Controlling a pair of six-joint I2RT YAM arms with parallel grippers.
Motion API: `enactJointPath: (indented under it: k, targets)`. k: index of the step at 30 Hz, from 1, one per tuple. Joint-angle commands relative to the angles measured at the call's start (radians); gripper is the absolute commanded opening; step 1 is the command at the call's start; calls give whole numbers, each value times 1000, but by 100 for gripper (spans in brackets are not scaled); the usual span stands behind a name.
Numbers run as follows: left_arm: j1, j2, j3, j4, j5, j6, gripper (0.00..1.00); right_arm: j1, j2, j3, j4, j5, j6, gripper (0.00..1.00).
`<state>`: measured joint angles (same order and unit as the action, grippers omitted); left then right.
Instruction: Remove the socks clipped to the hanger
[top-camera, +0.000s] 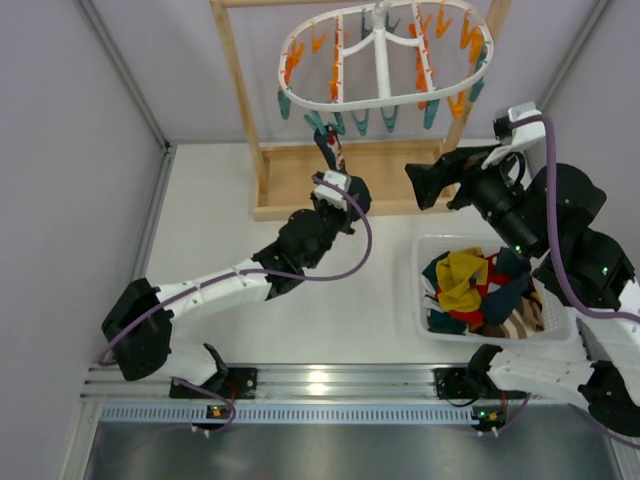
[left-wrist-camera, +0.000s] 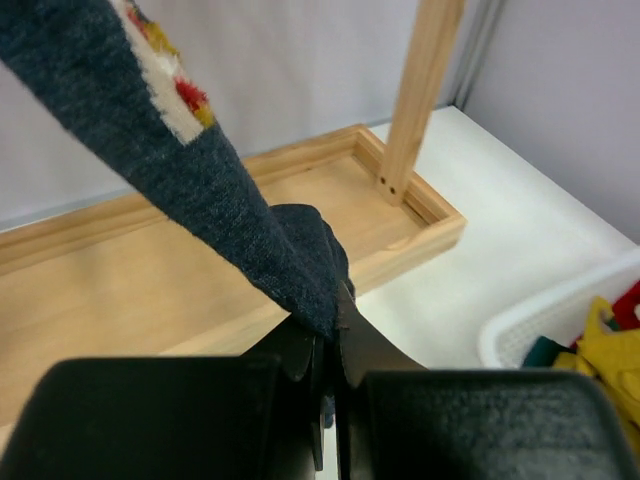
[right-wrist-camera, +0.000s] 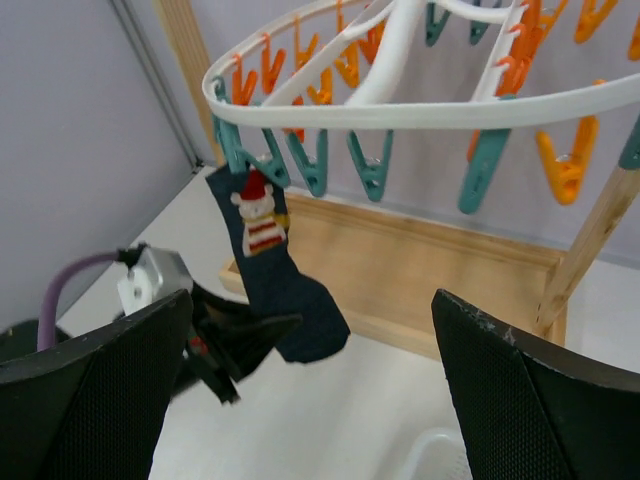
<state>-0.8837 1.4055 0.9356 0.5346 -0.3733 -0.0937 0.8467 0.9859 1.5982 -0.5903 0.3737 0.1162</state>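
Note:
The white oval hanger (top-camera: 385, 100) hangs from the wooden stand, with orange and teal pegs under it; it also shows in the right wrist view (right-wrist-camera: 400, 112). One dark navy sock (right-wrist-camera: 277, 285) with a snowman pattern hangs from a teal peg at the hanger's left end. My left gripper (left-wrist-camera: 331, 322) is shut on the sock's (left-wrist-camera: 200, 190) lower end, well above the table, in front of the wooden base; in the top view it (top-camera: 331, 180) is below the peg. My right gripper (top-camera: 420, 188) is open and empty, right of the sock, facing the hanger. The other socks (top-camera: 470, 285) lie in a basket.
The light wooden stand's base tray (top-camera: 290, 185) and uprights (top-camera: 240, 90) sit under and beside the hanger. A white basket (top-camera: 430, 250) holding red, yellow, teal and dark socks stands front right, also at the left wrist view's right edge (left-wrist-camera: 545, 320). Grey walls close in both sides.

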Motion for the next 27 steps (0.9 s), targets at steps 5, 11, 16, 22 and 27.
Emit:
enactJointPath:
  k: [5,11,16,22,27]
  targets:
    - [-191,116,173,-65,-295,146,0,-14,198,264,-129,39,-23,100]
    - [-297,233,281,-64,-527,276,0,-15,436,512,-262,59,-50,95]
    - [-327,291,341,-65,-590,341,0,-17,582,663,-315,116,-79,90]
    - [-330,312,364,-64,-589,370,0,-15,649,663,-313,182,-107,85]
    - [-330,322,377,-64,-582,373,0,-15,651,632,-304,191,-105,83]
